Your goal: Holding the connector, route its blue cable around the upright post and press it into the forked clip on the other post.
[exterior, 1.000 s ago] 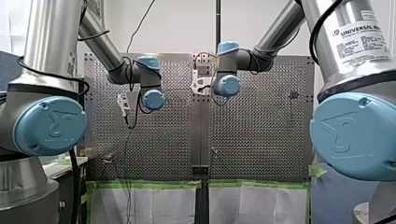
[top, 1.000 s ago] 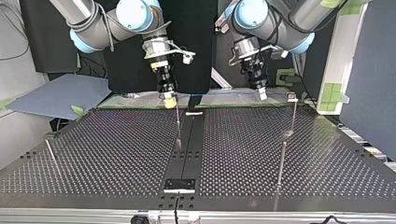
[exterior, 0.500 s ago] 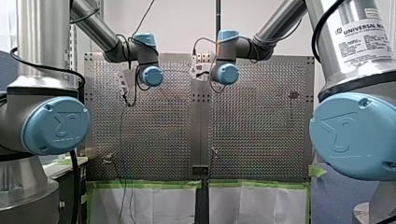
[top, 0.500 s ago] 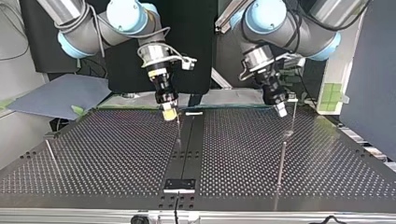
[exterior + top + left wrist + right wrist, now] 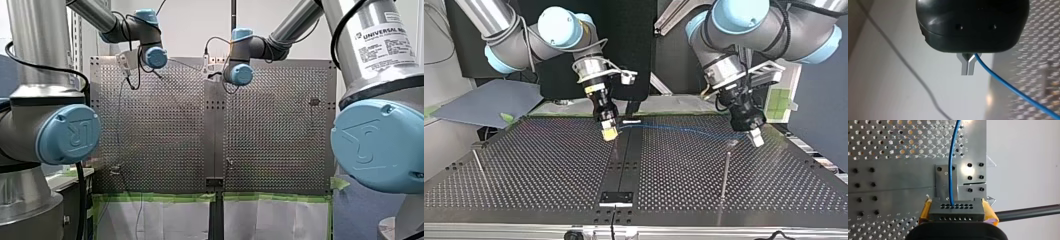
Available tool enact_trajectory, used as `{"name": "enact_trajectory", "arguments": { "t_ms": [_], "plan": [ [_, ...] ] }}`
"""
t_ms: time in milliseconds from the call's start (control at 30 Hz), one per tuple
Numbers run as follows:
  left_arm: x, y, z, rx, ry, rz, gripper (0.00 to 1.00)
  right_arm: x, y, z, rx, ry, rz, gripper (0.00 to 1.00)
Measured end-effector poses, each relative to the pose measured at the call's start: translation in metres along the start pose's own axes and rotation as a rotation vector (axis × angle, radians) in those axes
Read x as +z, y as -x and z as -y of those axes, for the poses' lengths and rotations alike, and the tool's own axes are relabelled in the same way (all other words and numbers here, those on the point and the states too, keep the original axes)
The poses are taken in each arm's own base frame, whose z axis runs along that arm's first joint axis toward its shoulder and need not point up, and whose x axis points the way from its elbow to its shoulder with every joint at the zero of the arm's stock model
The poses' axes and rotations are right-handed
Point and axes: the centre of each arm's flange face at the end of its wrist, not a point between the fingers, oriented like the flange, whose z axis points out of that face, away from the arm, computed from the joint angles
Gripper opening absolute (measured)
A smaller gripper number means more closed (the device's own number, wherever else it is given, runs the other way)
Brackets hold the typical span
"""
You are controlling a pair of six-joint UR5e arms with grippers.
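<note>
My right gripper (image 5: 609, 132), just left of centre in the top view, has its yellow pads clamped on the dark connector (image 5: 957, 213)! The blue cable (image 5: 679, 129) stretches rightward above the table (image 5: 524, 165) to my left gripper (image 5: 967, 68), whose metal fingertips are pressed together, the cable leaving their fork.

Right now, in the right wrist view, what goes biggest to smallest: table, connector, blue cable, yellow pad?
1. perforated table
2. connector, though it sits closest to the camera
3. blue cable and yellow pad: about alike, one long and thin, one stubby
</note>
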Motion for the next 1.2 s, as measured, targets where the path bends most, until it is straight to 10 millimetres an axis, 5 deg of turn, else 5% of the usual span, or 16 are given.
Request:
{"name": "enact_trajectory", "arguments": {
  "t_ms": [167,400,733,1033,1200],
  "plan": [
    [0.020,0.025,-0.001,-0.017,-0.009,0.029,0.00,0.012,-0.001,0.002,0.005,-0.010,-0.007,0.00],
    [0.053,0.024,-0.005,0.016,-0.013,0.015,0.00,0.029,-0.016,0.002,0.011,-0.013,-0.037,0.00],
    [0.095,-0.002,-0.021,0.066,-0.009,-0.052,0.00,0.048,-0.028,0.001,0.017,-0.010,-0.065,0.00],
    [0.119,-0.046,-0.055,0.137,0.009,-0.167,0.00,0.055,-0.008,-0.004,0.017,0.001,-0.044,0.00],
    [0.128,-0.055,-0.063,0.133,-0.005,-0.179,0.00,0.057,0.002,-0.007,0.015,0.006,-0.034,0.00]
  ]
}}
